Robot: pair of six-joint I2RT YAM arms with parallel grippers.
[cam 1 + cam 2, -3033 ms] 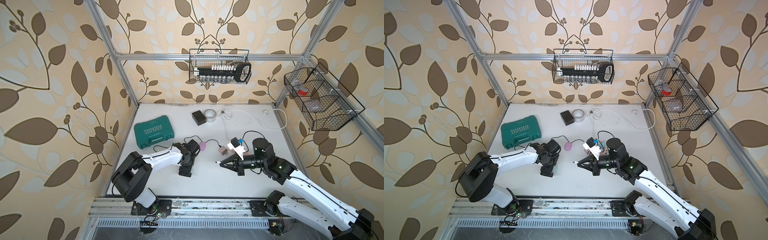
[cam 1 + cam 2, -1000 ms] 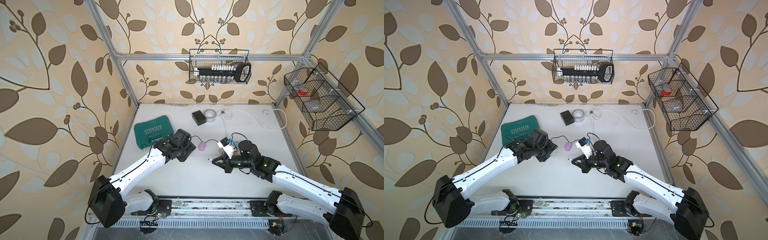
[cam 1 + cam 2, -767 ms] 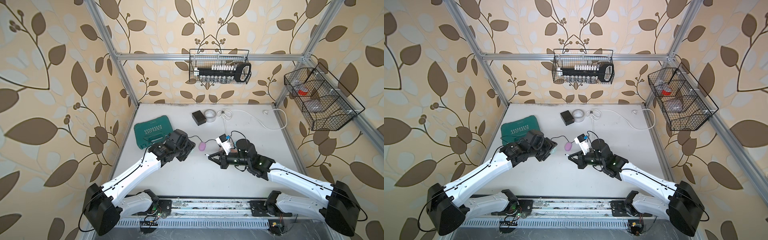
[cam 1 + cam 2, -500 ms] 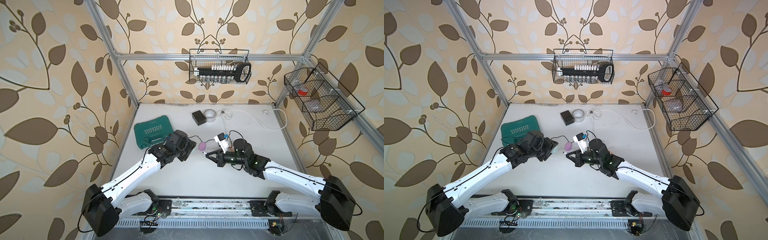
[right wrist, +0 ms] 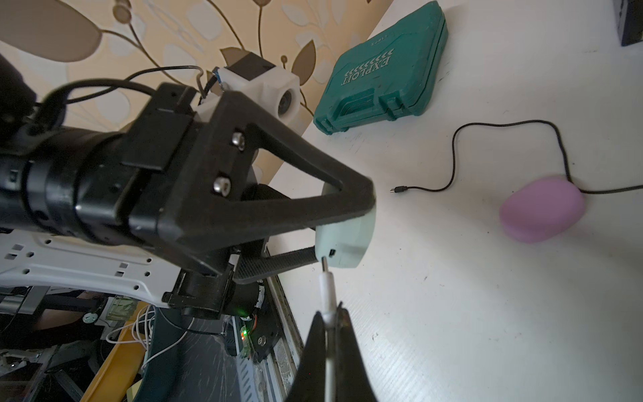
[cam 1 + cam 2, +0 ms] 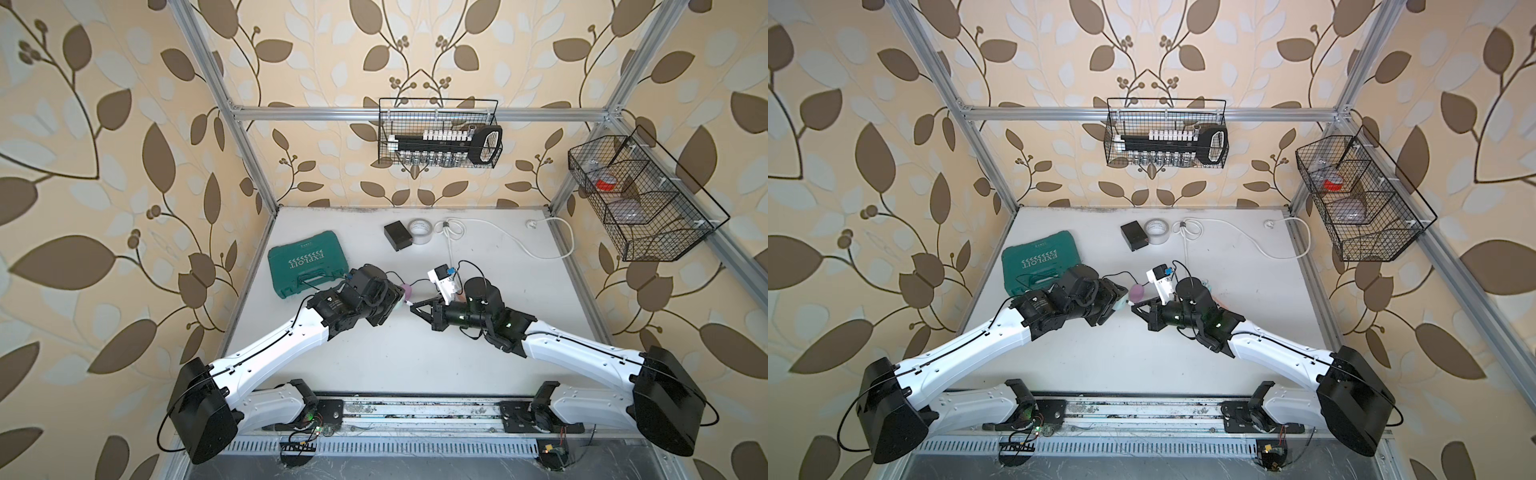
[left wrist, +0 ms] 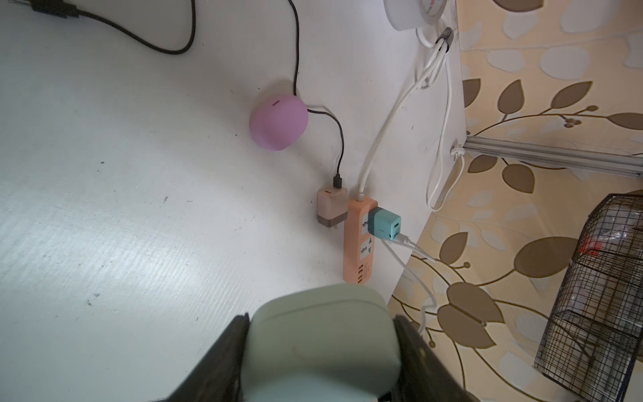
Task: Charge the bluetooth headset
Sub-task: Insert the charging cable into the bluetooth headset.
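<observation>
Left gripper (image 7: 322, 362) clamps the mint case (image 5: 348, 240) with its port (image 5: 332, 253) turned right, so the right gripper (image 5: 327, 318), pinching the white plug (image 5: 326, 289) just short of it, can push straight in

The left gripper (image 7: 320, 325) clasps a mint-green earbud case (image 7: 318, 351); a beige charger (image 7: 332, 206) sits just beside the orange power strip (image 7: 358, 259), a pink case (image 7: 278, 127) beyond it.

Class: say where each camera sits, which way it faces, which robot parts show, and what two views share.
Top views: high in front, looking down on white table; both arms show.
Left wrist: behind left gripper clamping pale green case, facing orange power strip.
Right wrist: behind shut right gripper pinching white plug, facing that case.
Shared: pink oval case, both wrist views.
</observation>
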